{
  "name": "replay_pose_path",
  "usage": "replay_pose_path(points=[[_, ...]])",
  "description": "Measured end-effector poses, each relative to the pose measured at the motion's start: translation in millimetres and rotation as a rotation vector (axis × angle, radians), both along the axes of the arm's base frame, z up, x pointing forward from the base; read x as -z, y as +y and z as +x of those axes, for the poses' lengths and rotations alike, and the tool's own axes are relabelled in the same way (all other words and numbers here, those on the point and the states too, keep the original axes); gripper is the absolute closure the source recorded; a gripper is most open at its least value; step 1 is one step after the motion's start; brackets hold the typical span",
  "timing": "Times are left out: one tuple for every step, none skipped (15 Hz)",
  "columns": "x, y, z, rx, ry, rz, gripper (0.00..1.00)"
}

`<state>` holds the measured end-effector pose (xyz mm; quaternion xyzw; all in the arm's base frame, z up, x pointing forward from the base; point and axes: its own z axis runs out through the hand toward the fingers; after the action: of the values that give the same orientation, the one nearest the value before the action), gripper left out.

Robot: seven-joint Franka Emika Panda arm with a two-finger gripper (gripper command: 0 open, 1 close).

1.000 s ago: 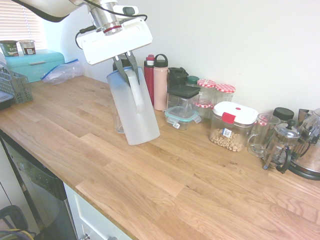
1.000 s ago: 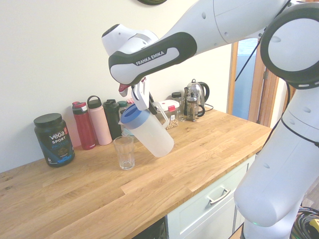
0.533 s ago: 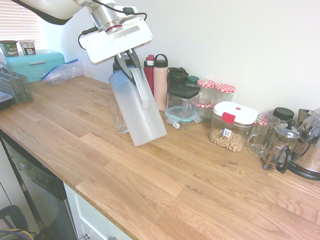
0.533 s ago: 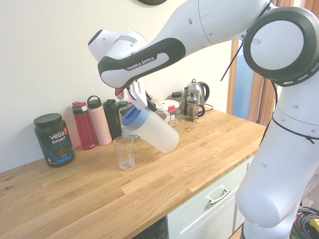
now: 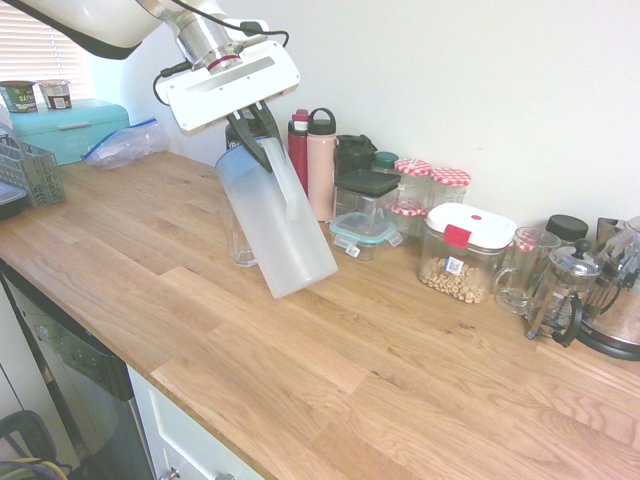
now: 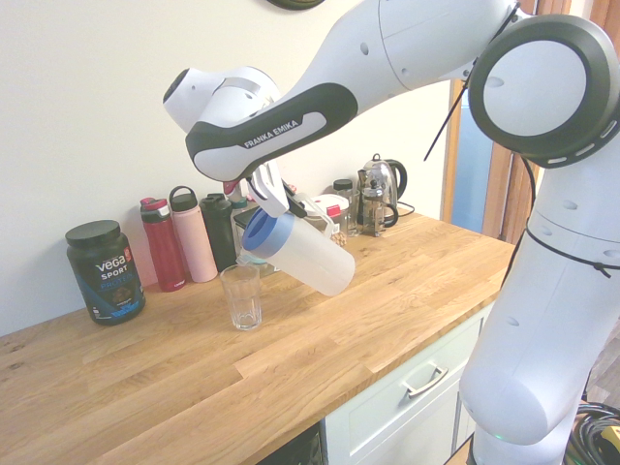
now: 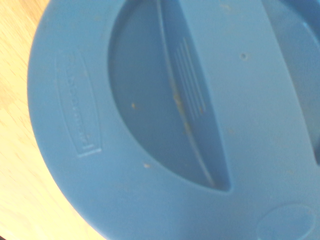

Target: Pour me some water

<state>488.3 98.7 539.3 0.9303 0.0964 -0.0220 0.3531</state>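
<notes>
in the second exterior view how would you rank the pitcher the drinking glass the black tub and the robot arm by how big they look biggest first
1. Robot arm
2. Pitcher and black tub: too alike to rank
3. Drinking glass

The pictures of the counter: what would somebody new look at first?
Probably the big frosted pitcher with its blue lid, tipped in the air below the white robot arm, its lid end toward the clear glass on the wooden counter. Next, perhaps, the bright red bottle and pink bottle, side by side near the wall.
</notes>
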Motion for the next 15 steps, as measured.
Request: replay_pose_path(points=[[3.7,1.1,1.5,-0.006,0.007,-0.015,1.00],[6.5,2.4,2.6,-0.013,0.012,-0.032,1.00],[9.2,4.1,2.9,-0.021,0.016,-0.045,1.00],[11.3,6.0,2.4,-0.028,0.020,-0.055,1.00],[12.4,9.0,1.4,-0.033,0.025,-0.064,1.00],[12.7,12.2,0.2,-0.039,0.029,-0.075,1.00],[12.6,14.8,-0.2,-0.048,0.028,-0.086,1.00],[12.5,16.3,0.1,-0.055,0.025,-0.097,1.00],[13.2,17.0,0.7,-0.060,0.025,-0.105,1.00],[14.0,17.1,1.5,-0.063,0.025,-0.113,1.00],[15.1,17.4,2.0,-0.066,0.026,-0.119,1.00],[16.6,18.1,2.4,-0.068,0.028,-0.122,1.00],[17.7,18.7,2.6,-0.070,0.030,-0.124,1.00],[18.1,19.2,2.6,-0.071,0.029,-0.126,1.00],[18.5,20.3,2.3,-0.072,0.028,-0.127,1.00]])
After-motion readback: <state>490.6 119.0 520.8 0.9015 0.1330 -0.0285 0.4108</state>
